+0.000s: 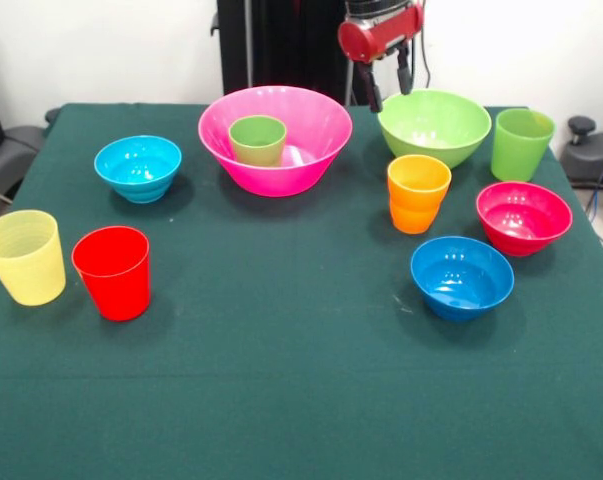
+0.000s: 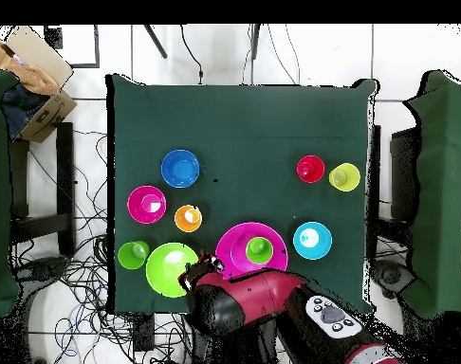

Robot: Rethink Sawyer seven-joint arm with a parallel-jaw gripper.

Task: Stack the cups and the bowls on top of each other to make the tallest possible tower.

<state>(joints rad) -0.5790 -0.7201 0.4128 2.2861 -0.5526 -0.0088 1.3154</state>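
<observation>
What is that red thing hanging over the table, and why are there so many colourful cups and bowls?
That red thing is the end of a robot arm. Its grasping tool has two dark fingers, open and holding nothing, hanging by the lime green bowl.

One picture is taken from across the table, the other from straight above, where the arm looks like a red and black bulge at the bottom.

On the dark green tablecloth lie things for building a tower. A small green cup already sits inside the large pink bowl. Standing alone are a pale yellow cup, a red cup, an orange cup and a taller lime green cup. There are also a light blue bowl, a darker blue bowl and a magenta bowl.
</observation>
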